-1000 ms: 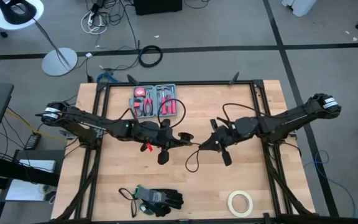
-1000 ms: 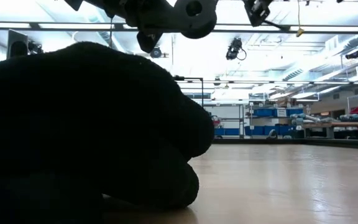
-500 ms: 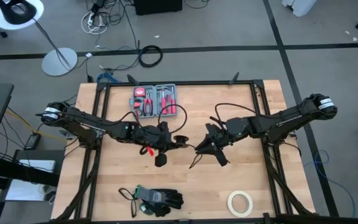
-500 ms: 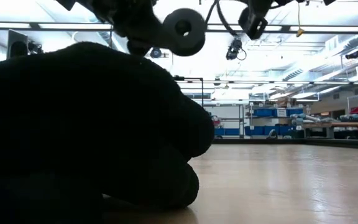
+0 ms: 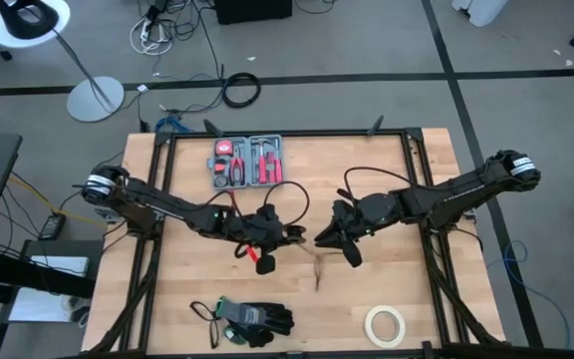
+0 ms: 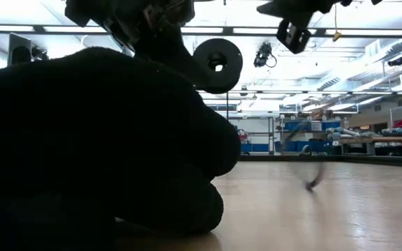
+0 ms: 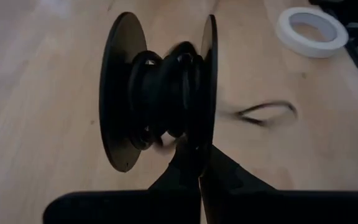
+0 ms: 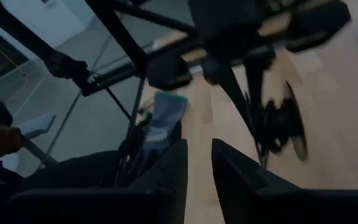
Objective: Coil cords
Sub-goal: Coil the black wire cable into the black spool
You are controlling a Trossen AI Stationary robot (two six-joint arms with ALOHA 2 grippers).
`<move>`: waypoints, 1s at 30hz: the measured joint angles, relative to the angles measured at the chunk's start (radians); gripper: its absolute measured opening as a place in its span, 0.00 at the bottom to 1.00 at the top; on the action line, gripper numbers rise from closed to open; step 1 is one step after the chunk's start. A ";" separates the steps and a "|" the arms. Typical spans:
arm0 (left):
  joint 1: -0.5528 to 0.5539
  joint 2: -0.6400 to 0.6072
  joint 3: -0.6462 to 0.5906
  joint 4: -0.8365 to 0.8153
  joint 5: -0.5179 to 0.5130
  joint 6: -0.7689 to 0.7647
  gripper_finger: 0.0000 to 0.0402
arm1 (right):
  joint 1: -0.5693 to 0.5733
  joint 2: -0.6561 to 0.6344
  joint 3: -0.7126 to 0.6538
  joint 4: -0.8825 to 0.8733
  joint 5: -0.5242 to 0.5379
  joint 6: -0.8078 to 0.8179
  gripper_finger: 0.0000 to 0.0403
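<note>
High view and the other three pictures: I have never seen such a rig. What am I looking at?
Two dark robot arms work over a wooden table. The high view looks straight down; the low view looks level across the tabletop; each wrist view looks past one arm's own tool. The left tool is shut on a black reel wound with thin cord, a loose tail trailing off. The right tool, beside it, is open and empty. Gloves, a tape roll and a tray of red-handled pliers lie on the table.
</note>
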State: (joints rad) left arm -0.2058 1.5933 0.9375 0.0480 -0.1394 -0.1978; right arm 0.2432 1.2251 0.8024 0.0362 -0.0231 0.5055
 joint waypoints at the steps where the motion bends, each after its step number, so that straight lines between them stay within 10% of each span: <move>1: 0.000 0.005 0.000 0.010 0.004 -0.005 0.00 | 0.000 0.000 0.000 -0.014 -0.003 0.014 0.18; 13: 0.000 0.020 0.000 0.027 0.036 -0.012 0.00 | 0.019 0.000 -0.001 -0.049 0.177 -0.128 0.18; 30: 0.001 0.019 0.001 0.055 0.059 -0.038 0.00 | -0.082 0.181 -0.001 0.198 0.073 -0.184 0.18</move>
State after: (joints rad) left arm -0.2051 1.6122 0.9386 0.1026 -0.0804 -0.2361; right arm 0.1613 1.4063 0.8010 0.2344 0.0496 0.3214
